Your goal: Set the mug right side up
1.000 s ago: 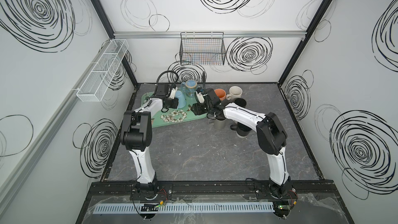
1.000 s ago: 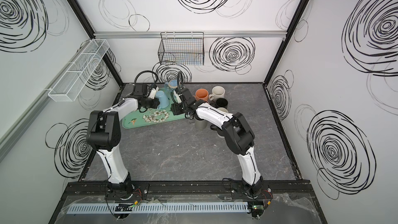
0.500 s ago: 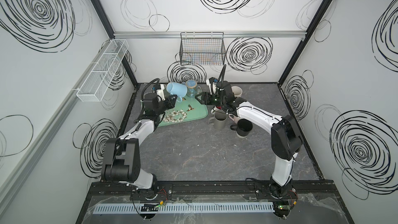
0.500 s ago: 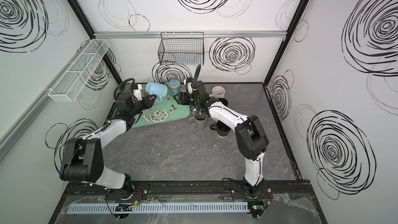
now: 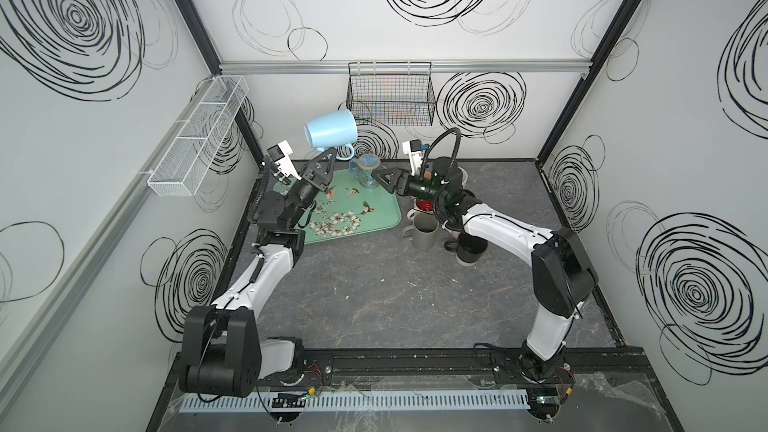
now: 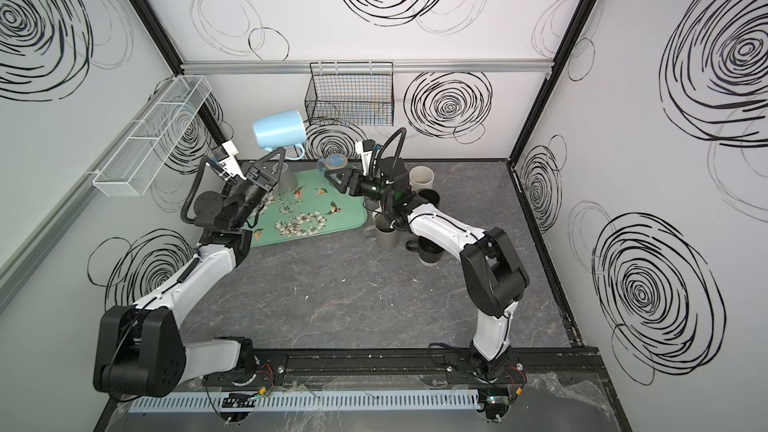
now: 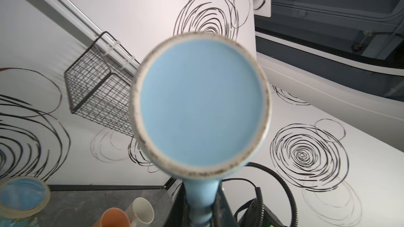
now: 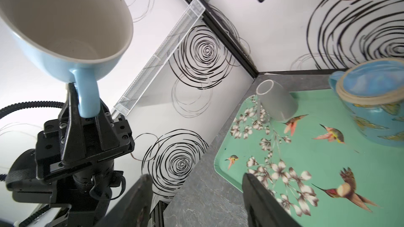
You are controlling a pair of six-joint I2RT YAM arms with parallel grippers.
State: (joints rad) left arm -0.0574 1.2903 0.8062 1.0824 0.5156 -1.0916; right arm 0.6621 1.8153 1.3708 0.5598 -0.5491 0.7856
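Note:
The light blue mug (image 5: pixel 331 128) (image 6: pixel 279 128) hangs high above the green tray (image 5: pixel 386 218), lying on its side with its handle pointing down. My left gripper (image 5: pixel 333 153) (image 6: pixel 281 153) is shut on that handle from below. The left wrist view shows the mug's base (image 7: pixel 200 103) facing the camera, with the handle in the gripper (image 7: pixel 202 201). In the right wrist view the mug's white inside (image 8: pixel 65 18) shows, its handle clamped in the left gripper (image 8: pixel 87 105). My right gripper (image 5: pixel 377 175) (image 8: pixel 197 177) stands open and empty over the tray's (image 8: pixel 328 160) near side.
On the tray stand a blue patterned glass mug (image 5: pixel 368 170) (image 8: pixel 371 105) and an upturned grey cup (image 6: pixel 286 178) (image 8: pixel 276 101). A grey mug (image 5: pixel 424 232), a black mug (image 5: pixel 471 249) and several other cups crowd the table right of the tray. A wire basket (image 5: pixel 390 97) hangs behind.
The left arm has lifted the blue mug off the tray and high up, tipping it onto its side. The right gripper has risen and opened a little wider.

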